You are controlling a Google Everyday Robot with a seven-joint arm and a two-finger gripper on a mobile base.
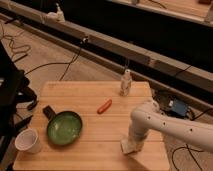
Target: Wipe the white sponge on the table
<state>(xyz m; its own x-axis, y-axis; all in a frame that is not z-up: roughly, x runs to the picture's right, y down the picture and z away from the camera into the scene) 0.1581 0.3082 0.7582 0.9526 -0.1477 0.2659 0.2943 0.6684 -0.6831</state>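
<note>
The white sponge (129, 147) lies flat against the light wooden table (95, 150) near its front right corner. My gripper (133, 142) points straight down onto it and is shut on the sponge, pressing it to the wood. The white arm (170, 125) reaches in from the right and bends down to the gripper. Most of the sponge is covered by the gripper; only its pale lower edge shows.
A green pan (64, 127) with a dark handle sits front left, with a white paper cup (27, 141) beside it at the corner. A small red-orange item (104, 106) lies mid-table. A small white bottle (126, 82) stands at the back right. Cables cross the floor behind.
</note>
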